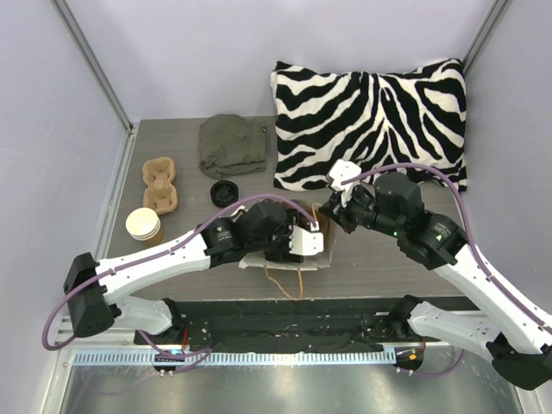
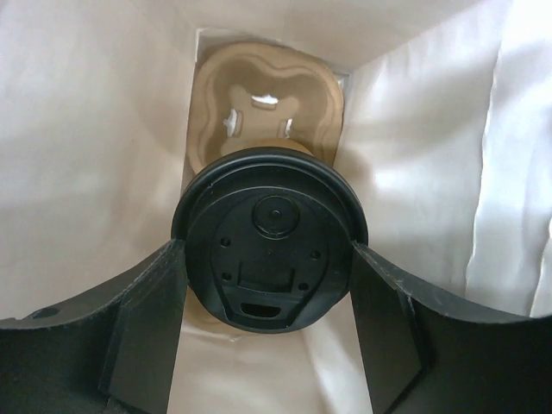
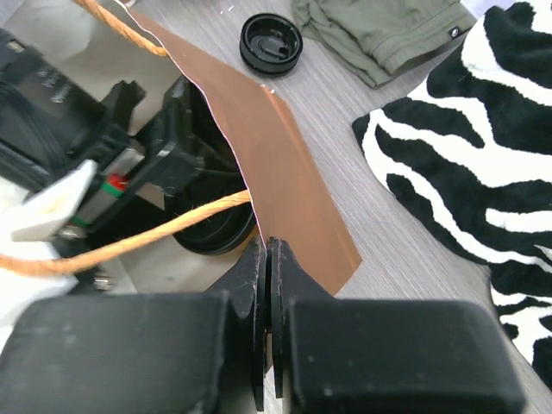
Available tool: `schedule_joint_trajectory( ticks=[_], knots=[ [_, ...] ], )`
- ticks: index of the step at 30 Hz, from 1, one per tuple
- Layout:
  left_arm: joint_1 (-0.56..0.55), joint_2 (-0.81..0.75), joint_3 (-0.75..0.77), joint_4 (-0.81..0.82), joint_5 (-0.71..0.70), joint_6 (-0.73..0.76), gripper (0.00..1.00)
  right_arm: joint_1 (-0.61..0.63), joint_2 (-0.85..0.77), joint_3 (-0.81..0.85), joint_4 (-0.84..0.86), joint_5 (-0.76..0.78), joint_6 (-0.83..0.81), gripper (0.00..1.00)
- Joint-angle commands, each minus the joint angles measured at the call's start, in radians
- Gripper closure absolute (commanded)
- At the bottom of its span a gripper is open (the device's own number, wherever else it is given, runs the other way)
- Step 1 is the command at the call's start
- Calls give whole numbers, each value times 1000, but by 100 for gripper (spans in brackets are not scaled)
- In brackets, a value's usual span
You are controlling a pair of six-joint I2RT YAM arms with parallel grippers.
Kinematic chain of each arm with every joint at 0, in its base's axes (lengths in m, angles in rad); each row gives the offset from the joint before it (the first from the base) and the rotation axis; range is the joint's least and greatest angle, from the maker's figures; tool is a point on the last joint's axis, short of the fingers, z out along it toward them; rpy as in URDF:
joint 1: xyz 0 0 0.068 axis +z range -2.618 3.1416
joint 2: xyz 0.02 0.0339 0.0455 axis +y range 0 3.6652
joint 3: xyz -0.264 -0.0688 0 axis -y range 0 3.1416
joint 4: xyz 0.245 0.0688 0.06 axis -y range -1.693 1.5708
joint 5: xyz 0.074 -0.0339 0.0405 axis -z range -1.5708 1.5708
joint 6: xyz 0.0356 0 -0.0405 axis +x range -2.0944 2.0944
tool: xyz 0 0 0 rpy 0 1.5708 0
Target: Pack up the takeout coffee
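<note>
Left pincer (image 2: 269, 259) clamped on takeout coffee (image 2: 274, 211) inside paper bag (image 2: 86, 129), right pincer (image 3: 269, 250) pinching its edge, grey table (image 1: 172, 138) beneath, zebra cushion (image 1: 371, 121) beyond, pale walls (image 1: 216, 52).

no text, brand or number could be read in any view. a small pale mark sat on the olive cloth (image 3: 388, 34), too small to make out. the coffee's lid (image 2: 269, 237) and the loose lid (image 3: 272, 41) bore moulded shapes only, no letters. the bag (image 3: 285, 164) was plain brown, unprinted on the side that showed.
</note>
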Motion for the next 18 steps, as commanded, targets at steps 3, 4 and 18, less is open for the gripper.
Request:
schedule_joint_trajectory(
  ticks=[3, 4, 18],
  knots=[
    [-43, -93, -107, 154, 9, 61, 100, 24, -35, -29, 130, 81, 39, 99],
    [-45, -91, -112, 155, 8, 63, 100, 24, -37, -32, 132, 75, 39, 99],
    [-66, -28, -138, 293, -36, 64, 100, 24, -24, -18, 113, 63, 86, 99]
  ],
)
